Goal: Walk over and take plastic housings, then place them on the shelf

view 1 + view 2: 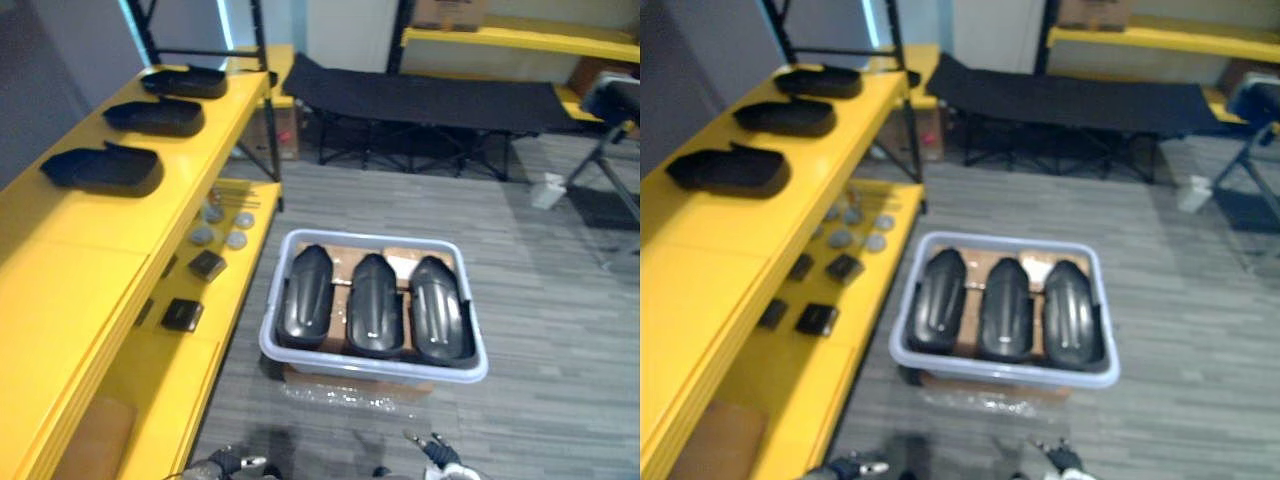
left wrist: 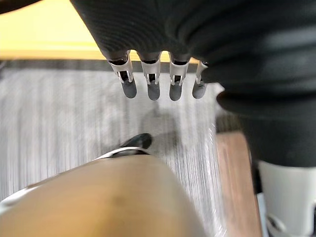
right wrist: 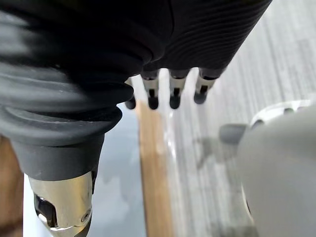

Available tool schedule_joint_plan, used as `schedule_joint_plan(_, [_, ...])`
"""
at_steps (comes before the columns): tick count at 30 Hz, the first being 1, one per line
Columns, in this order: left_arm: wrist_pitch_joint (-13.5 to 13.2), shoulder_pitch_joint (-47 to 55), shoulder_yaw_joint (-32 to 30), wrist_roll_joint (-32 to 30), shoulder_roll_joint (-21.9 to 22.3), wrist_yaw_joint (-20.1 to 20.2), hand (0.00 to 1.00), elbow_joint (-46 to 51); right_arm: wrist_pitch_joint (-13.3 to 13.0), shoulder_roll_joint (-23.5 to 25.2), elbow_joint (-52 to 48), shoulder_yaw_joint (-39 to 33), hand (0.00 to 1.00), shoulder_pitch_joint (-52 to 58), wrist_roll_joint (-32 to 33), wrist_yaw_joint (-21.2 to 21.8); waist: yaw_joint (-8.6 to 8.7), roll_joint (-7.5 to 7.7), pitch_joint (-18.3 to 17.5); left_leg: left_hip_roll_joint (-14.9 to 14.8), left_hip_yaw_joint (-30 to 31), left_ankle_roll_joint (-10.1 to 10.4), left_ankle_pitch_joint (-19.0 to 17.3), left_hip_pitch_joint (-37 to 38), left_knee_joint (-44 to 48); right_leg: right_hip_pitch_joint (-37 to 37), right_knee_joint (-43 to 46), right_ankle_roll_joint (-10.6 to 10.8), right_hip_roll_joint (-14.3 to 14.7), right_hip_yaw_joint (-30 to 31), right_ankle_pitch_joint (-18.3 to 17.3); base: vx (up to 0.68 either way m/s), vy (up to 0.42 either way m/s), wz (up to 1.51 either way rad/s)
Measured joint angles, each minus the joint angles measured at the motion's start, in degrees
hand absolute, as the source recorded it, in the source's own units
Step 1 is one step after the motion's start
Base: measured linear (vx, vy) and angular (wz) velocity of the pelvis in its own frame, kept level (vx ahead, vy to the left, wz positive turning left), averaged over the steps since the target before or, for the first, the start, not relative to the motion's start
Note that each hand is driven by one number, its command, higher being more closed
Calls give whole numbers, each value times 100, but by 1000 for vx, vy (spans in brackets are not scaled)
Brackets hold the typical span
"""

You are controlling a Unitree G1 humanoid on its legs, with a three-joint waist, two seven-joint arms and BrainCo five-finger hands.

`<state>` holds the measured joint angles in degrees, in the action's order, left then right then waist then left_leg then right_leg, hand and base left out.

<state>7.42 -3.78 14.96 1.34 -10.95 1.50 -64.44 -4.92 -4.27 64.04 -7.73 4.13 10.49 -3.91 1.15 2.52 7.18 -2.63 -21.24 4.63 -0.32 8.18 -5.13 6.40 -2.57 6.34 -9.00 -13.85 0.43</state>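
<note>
Left hand [image 2: 153, 85] hangs low, fingers straight and relaxed, holding nothing. Right hand [image 3: 175, 93] is the same: fingers loose and empty. Floor shows past both sets of fingertips. A grey bin [image 1: 372, 367] sits on the floor ahead of the hands, roughly between them and a little nearer the right hand, resting on a brown box [image 1: 355, 384]. Three black housings [image 1: 374, 303] lie in the bin side by side, lengthwise, with gaps between them. A yellow shelf [image 1: 118, 245] runs ahead and out to the left of the left hand. Three more shelf housings [image 1: 155, 116] sit in a row on its top level, spaced apart. Small dark parts [image 1: 182, 314] and grey discs [image 1: 203, 235] lie on the lower level. A black cot [image 1: 420, 98] stands far ahead, beyond the bin.
</note>
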Motion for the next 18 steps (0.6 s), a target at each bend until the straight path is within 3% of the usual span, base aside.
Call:
schedule_joint_plan(1, [-9,-67,18,6,64,7,0,-1,5,-9,2,-13,0,23,1,3,9,-2,-22,0,-30,-1,-17,-7,0,-41,-2,9,5,49,9,17,8,-28])
schedule_joint_plan(2, [-56,-520,654,507,521,101,0,-189,15,18,53,-452,0,373,-224,254,288,-74,-146,11,12,10,-36,2,1,-138,-111,-3,17,269,147,8,2,-10])
schedule_joint_plan(8, [-71,-434,572,526,517,93,0,-190,20,20,53,-451,0,336,-202,255,275,-74,-152,31,295,9,-35,-47,2,-126,-113,-24,1,136,133,2,-5,7])
schedule_joint_plan(12, [-100,-90,-2,757,465,-58,0,-115,133,9,53,-468,0,298,58,266,235,-72,-153,59,566,5,-33,-182,30,-138,-121,13,-25,-26,166,5,2,25])
schedule_joint_plan(15, [-107,230,-642,981,414,-213,0,36,130,8,44,-492,0,162,85,388,63,-69,-151,96,641,5,-33,-214,32,-142,-165,8,-54,-49,210,-7,10,6])
schedule_joint_plan(18, [-121,433,-1231,1191,419,-438,0,152,-117,-19,-373,65,0,-71,-374,786,-85,-46,-137,136,644,3,-36,-267,34,-231,-187,30,-91,-8,277,-31,25,-9])
